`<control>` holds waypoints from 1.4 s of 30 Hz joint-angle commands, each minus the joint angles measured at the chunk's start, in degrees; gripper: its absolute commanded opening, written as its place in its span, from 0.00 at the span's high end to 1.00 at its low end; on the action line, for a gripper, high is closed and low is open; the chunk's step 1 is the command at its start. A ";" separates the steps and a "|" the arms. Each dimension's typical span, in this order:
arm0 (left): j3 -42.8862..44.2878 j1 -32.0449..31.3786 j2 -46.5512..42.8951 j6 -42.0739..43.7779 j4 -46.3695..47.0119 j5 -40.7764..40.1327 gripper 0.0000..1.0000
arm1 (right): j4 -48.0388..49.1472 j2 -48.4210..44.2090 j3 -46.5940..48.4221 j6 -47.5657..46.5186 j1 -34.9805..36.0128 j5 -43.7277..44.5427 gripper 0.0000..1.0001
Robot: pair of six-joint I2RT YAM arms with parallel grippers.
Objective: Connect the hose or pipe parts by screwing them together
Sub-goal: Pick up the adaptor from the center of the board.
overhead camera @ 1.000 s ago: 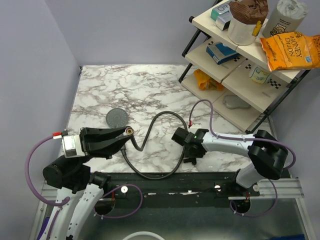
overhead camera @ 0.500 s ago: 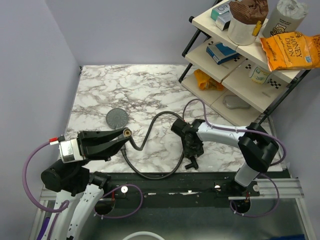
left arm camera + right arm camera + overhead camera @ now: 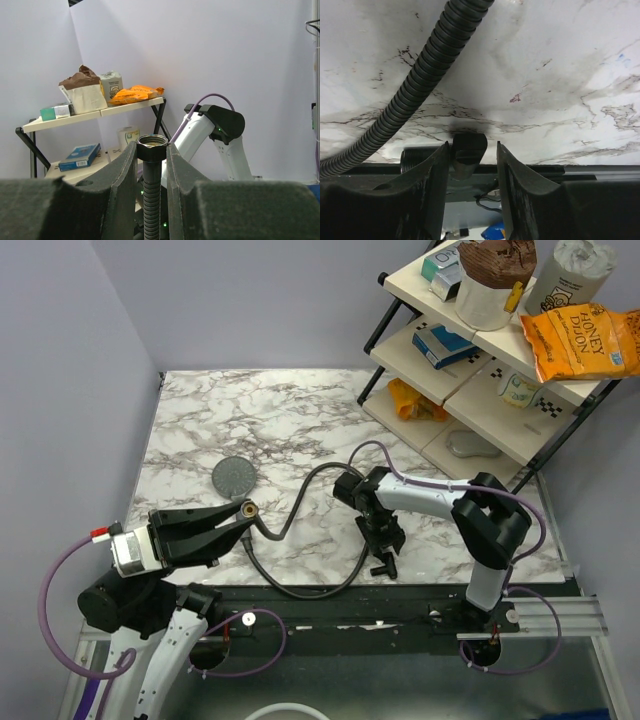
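At the near-left of the white marble-patterned table (image 3: 300,410): gripping the long black corrugated hose (image 3: 151,200) just below its brass-coloured end nut (image 3: 152,146) with the left gripper (image 3: 238,514) — jaws closed snug on the hose neck, nut poking out past the fingertips, held off the marble. Rest of the hose looped loose across the tabletop.

Near the nut, flat on the table: dark grey shower head (image 3: 232,476), round face up. Can't make out its handle from above.

Over by the near edge: right gripper (image 3: 383,562) pointing down, jaws roughly half apart, clamping nothing, with a dark blocky part (image 3: 467,150) between the fingers. Can't tell what that is. Well apart from the shower head.

Next, probably:
- Grasp the dark blocky part with the right gripper, leaving the threaded end exposed.
- Line up both axes before contact — cross-threading likely otherwise.
- Start the turn lightly, with gentle push.
- Leave slack in the loop to stop twist winding up.
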 commanded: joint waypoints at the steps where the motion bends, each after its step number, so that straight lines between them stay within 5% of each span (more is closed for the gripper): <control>1: 0.60 0.31 -1.19 1.96 -1.09 -1.24 1.00 | -2.47 2.76 -0.45 -1.47 -0.30 -3.03 0.51; 8: 0.16 0.31 -2.42 3.19 -1.79 -1.76 1.00 | -0.10 5.22 -3.52 -0.51 -0.82 -5.32 0.53; 14: 0.08 0.22 -4.00 5.30 -4.42 -2.12 1.00 | 2.10 8.03 -4.84 -0.42 -0.91 -8.48 0.73; 16: 0.25 0.31 -4.61 5.48 -5.13 -2.12 1.00 | 2.89 8.21 -5.28 -0.51 -1.00 -9.54 0.84; 17: 0.34 0.31 -4.96 5.22 -5.40 -2.12 1.00 | 3.33 8.03 -5.37 -0.85 -1.17 -9.71 0.99; 20: 0.34 0.31 -5.41 4.69 -5.92 -1.85 1.00 | 2.46 6.72 -3.45 -1.47 -1.35 -9.45 0.99; 24: -0.01 0.31 -5.84 2.93 -6.54 -0.71 1.00 | -3.59 1.28 8.57 -0.86 -1.26 -1.31 0.99; 27: -0.71 0.22 -6.81 1.61 -6.19 -0.18 1.00 | -9.05 -1.71 26.22 -1.12 -1.26 1.87 0.99; 32: -3.17 0.22 -7.60 -3.30 -2.95 -0.19 1.00 | -11.26 -4.54 63.08 -7.60 -0.82 -1.18 0.99; 35: -4.93 0.22 -6.29 -2.79 -1.80 1.13 1.00 | -6.20 -6.19 71.35 -13.83 -0.04 -7.23 0.99; 42: -5.47 0.22 5.38 -3.40 3.21 1.13 1.00 | 27.73 -26.55 45.38 -24.58 2.51 -19.61 0.99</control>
